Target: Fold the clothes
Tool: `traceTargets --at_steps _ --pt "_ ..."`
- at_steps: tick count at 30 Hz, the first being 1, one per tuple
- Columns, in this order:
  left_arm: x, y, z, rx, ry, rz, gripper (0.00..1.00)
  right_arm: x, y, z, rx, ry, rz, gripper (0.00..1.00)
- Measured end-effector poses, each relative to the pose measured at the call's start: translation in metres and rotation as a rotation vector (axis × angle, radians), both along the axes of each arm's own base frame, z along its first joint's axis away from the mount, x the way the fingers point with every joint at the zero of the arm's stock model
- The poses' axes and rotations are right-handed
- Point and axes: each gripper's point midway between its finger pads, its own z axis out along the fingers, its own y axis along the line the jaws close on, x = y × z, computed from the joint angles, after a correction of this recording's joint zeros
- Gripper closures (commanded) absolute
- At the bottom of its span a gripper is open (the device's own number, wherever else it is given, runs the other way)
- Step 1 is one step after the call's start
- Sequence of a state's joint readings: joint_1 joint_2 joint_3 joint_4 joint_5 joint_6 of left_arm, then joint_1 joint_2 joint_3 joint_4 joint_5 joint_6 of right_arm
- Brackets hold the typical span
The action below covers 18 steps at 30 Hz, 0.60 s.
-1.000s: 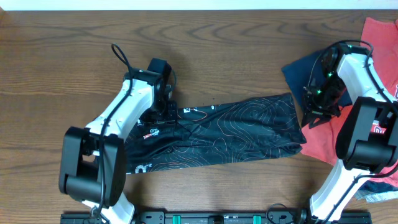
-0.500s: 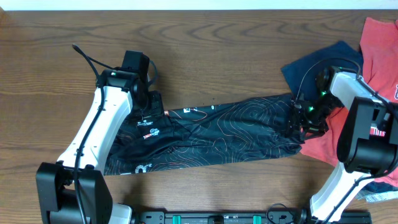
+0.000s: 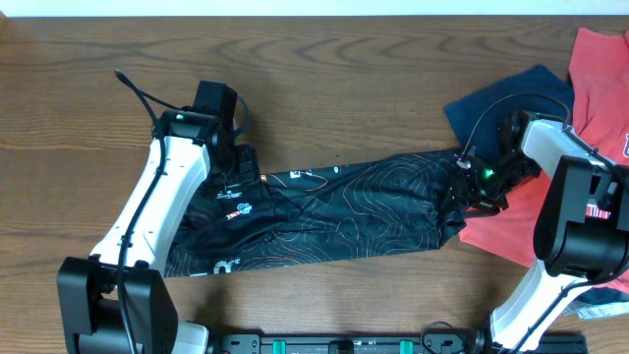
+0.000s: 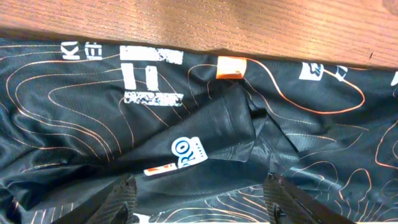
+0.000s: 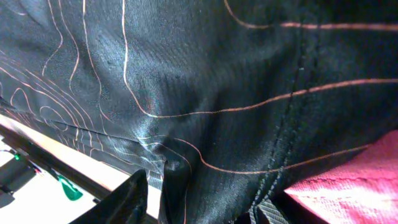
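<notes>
The black jersey (image 3: 344,211) with orange contour lines lies in a long band across the table's middle. It fills the left wrist view (image 4: 186,93), showing white, orange and blue logos. My left gripper (image 3: 239,175) hovers over its left part, fingers partly open and empty (image 4: 199,202). My right gripper (image 3: 470,192) is at the jersey's right end, partly open at the black cloth (image 5: 199,199), and that end is lifted and drawn in. The jersey's fabric fills the right wrist view (image 5: 186,93).
A red tee (image 3: 601,59) and a navy-blue garment (image 3: 491,108) lie at the right, close behind my right gripper. The red cloth also shows in the right wrist view (image 5: 354,186). The wooden table (image 3: 373,79) extends behind the jersey.
My left arm swung out to the left, then held still. My right gripper came down from the navy garment to the jersey's right end and pulled that end leftward.
</notes>
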State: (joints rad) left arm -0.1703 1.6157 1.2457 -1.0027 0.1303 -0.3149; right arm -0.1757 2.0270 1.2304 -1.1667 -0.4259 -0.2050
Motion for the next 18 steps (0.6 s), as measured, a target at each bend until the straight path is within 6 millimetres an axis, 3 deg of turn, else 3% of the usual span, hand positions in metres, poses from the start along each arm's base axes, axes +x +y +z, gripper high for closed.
traceTargets --at_steps 3,6,9,15,18 --pt "-0.001 0.000 0.000 0.000 0.005 0.000 0.32 -0.012 -0.005 0.000 -0.036 0.063 0.005 0.51" --pt "-0.001 0.000 0.000 0.001 0.005 0.000 0.32 -0.037 -0.022 -0.002 -0.166 0.200 -0.003 0.50" --pt "-0.001 0.000 0.000 0.001 0.005 0.000 0.32 -0.049 -0.039 -0.006 -0.291 0.274 -0.026 0.49" --pt "-0.002 0.000 0.000 0.001 0.007 0.000 0.32 -0.050 -0.054 -0.008 -0.392 0.293 -0.054 0.46" --pt "-0.002 0.000 0.000 0.001 0.007 0.000 0.31 -0.040 -0.055 -0.006 -0.389 0.259 -0.055 0.45"
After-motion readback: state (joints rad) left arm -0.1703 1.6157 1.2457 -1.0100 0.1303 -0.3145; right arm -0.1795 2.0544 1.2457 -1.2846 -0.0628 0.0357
